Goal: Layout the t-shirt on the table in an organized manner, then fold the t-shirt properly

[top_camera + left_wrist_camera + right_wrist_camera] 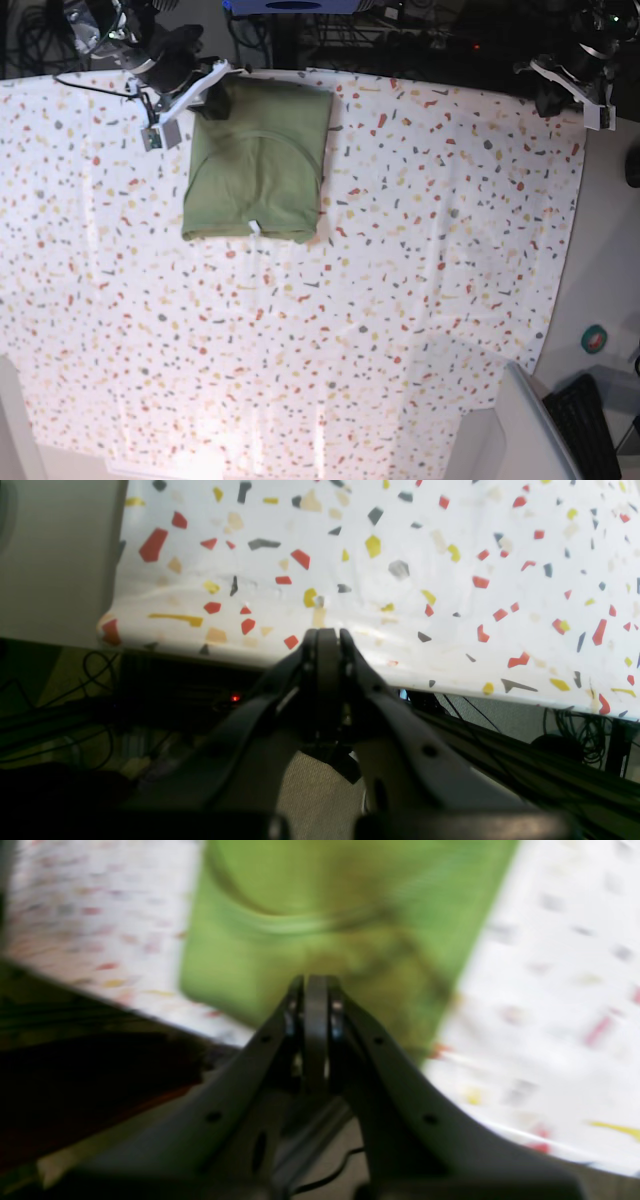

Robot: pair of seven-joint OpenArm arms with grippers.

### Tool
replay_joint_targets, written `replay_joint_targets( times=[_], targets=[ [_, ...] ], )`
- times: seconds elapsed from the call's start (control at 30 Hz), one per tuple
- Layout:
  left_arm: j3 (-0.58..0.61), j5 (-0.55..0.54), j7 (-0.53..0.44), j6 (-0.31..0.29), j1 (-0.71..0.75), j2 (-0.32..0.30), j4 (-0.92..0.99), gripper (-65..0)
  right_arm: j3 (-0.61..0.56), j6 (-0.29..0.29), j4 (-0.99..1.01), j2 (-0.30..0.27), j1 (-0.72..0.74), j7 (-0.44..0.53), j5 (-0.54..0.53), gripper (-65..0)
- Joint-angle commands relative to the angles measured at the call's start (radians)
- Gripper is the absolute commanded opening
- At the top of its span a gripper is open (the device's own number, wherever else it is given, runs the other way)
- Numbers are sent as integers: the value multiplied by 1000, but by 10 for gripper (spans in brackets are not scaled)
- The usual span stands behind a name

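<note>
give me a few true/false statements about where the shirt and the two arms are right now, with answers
1. The t-shirt lies folded into a compact rectangle on the table. True.
2. The left end effector is clamped on the t-shirt. False: it is shut on nothing, at a bare table edge.
3. The right end effector is wide open. False: its jaws are shut.
4. The white tag shows at the t-shirt's edge farthest from the arms. True.
5. The t-shirt sits beside the left arm. False: it is by the right arm.

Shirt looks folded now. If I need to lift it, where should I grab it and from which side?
Probably the t-shirt corner at the table's edge, beside the shut right gripper. Come from that edge: the folded layers stack there, so one pinch could catch them all.
</note>
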State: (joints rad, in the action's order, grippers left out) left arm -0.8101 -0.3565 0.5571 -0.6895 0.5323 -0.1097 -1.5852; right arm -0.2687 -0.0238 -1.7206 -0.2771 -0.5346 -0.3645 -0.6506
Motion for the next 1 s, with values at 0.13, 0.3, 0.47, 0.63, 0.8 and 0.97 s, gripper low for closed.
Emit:
replay_joint_targets(
  times=[0.13,0.3,0.47,0.63,0.8,0.97],
  targets=[
    [2,-19,-22,-9,24,-12,-17,-650,9,3,92,-4,18,9,-2,-650],
    [-9,-19,-24,-9,24,17,-25,-650,55,3,-108,-11,-57,3,-2,-650],
    [2,-9,-27,-9,98,25,-93,-650,191,3,-233,-52,-186,-34,-2,-650],
    [-9,-8,-29,-9,188,21,-129,-650,242,5,-239,-149,-364,-67,-2,-650],
    [15,23,-29,-9,315,21,-116,-650,296,5,-207,-187,-566,-69,-1,-650],
    [137,248,-176,-9,378,28,53,-650,190,49,14,-190,-606,-67,1,-650]
  ],
)
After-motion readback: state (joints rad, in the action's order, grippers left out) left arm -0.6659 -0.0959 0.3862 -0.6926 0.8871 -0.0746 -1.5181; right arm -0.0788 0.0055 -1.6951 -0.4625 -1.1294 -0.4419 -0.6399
